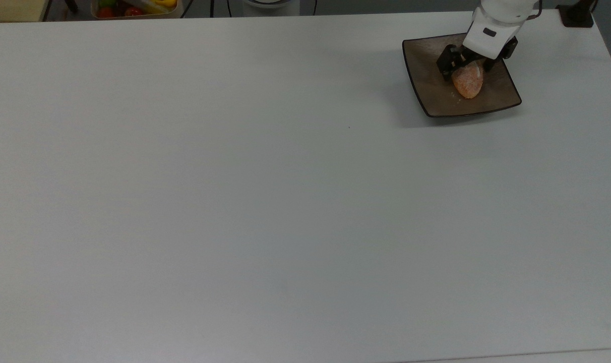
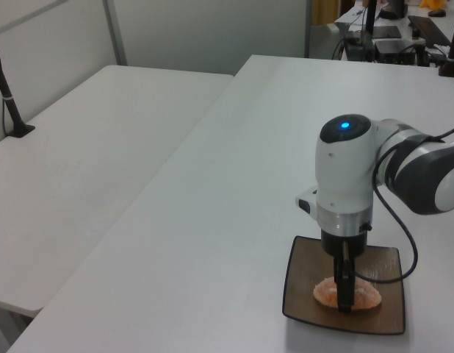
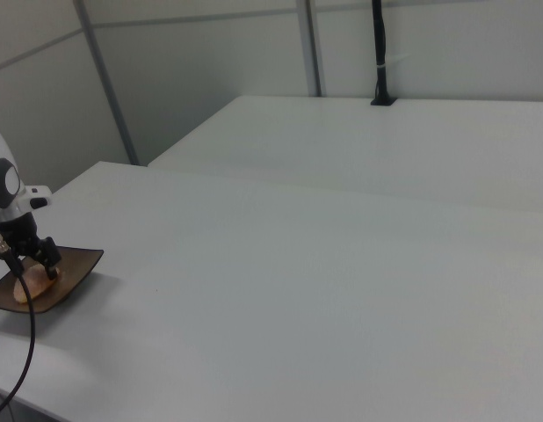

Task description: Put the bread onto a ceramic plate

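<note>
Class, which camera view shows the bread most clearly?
The top view: the bread lies mostly in view on the ceramic plate below the gripper. In the left view a finger crosses it; in the right view it is small and partly hidden.

The surface is a broad, plain white tabletop. Directly on it rests one thing, the ceramic plate, a square glossy brown dish with upturned corners and a thin dark rim, standing near the far right corner in the top view. In the right view the ceramic plate sits near the surface's left edge.
</note>
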